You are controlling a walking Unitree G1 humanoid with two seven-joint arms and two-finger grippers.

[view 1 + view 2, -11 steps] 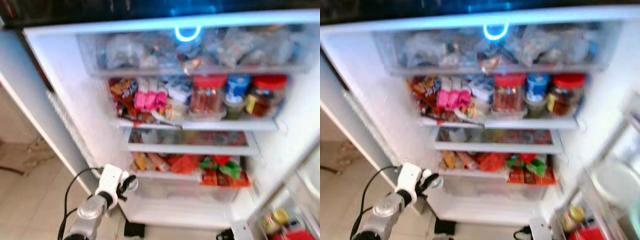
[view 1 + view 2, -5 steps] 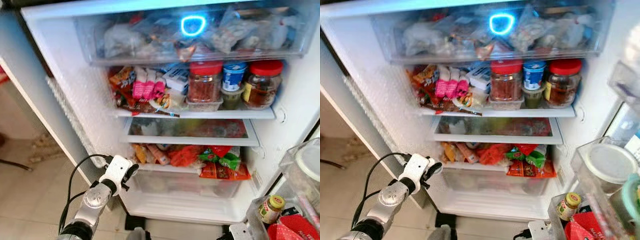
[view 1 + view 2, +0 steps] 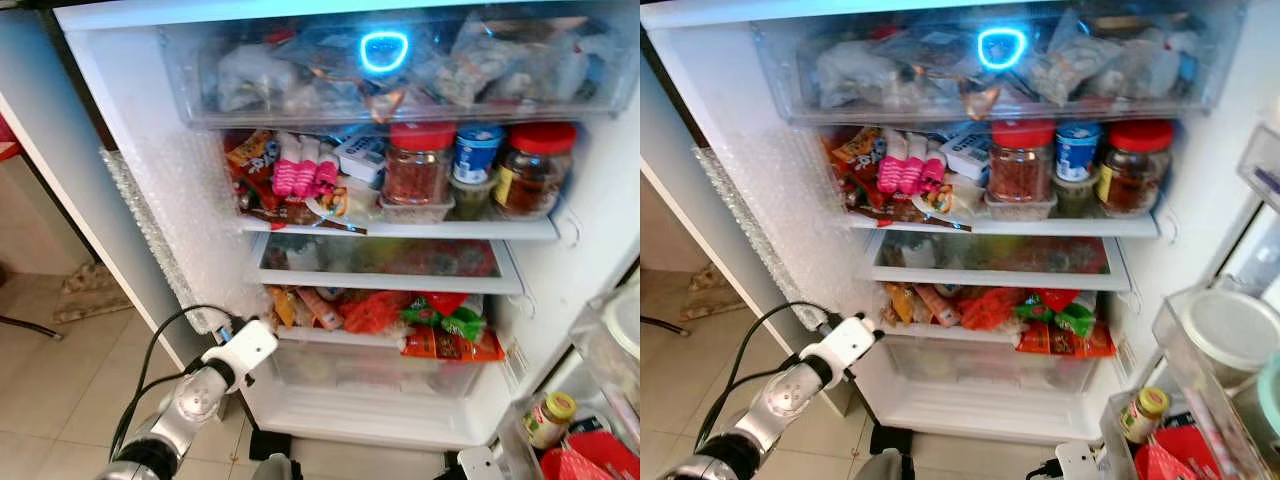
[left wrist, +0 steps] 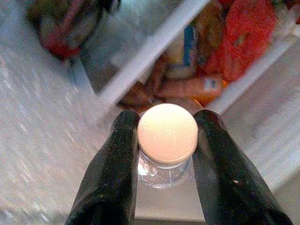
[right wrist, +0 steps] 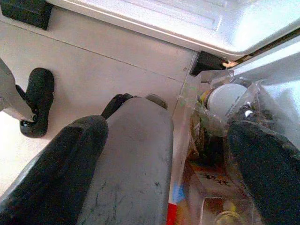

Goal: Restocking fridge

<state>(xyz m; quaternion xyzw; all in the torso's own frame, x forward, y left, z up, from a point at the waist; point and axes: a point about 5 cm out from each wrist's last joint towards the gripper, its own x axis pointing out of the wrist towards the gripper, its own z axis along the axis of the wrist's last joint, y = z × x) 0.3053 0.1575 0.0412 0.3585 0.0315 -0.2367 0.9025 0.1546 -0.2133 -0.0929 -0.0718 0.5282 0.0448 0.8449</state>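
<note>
Open fridge point(image 3: 150, 130), white interior, filled the frame above a tiled floor point(image 3: 60, 380). Middle shelf point(image 3: 400, 229), centre of frame: three lidded jars point(image 3: 418, 165) at right, pink packets point(image 3: 300, 168) at left. Left end effector point(image 4: 166, 140), lower left of the eye views, was clamped on a small clear bottle point(image 4: 167, 136) with a pale cap. Right end effector point(image 5: 164, 154), fingers apart, hung over the floor beside the door bin point(image 3: 1200, 370).

A bottle point(image 4: 167, 140) sits between the left gripper's point(image 4: 167, 136) jaws; beyond them packets point(image 4: 243, 37) lie on a fridge shelf point(image 4: 150, 47).
</note>
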